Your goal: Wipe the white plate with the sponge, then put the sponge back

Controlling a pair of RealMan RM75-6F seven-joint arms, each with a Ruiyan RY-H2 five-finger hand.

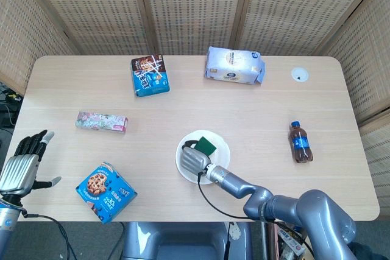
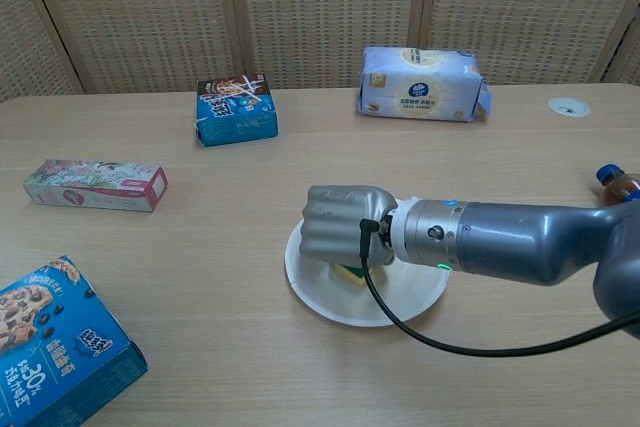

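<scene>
Sponge, green-topped with a yellow underside (image 1: pixel 205 145), lies on the round white plate (image 1: pixel 223 152) in the head view, at the far side of the right robot hand (image 1: pixel 193 160), which grips it. The left robot hand (image 1: pixel 23 165) hangs spread, well apart over the counter's (image 1: pixel 256 108) front left corner. In the chest view, the right robot hand (image 2: pixel 340 226) covers the sponge (image 2: pixel 350 273), pressing it to the plate (image 2: pixel 330 305).

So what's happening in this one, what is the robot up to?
The right hand holds a green and yellow sponge against the white plate near the front middle of the table, so it looks to be partway through wiping. The left hand hangs over the table's left end with fingers apart, holding nothing. Snack boxes, a tissue pack and a cola bottle lie around the table away from both hands. The sponge has not been put back yet.
</scene>
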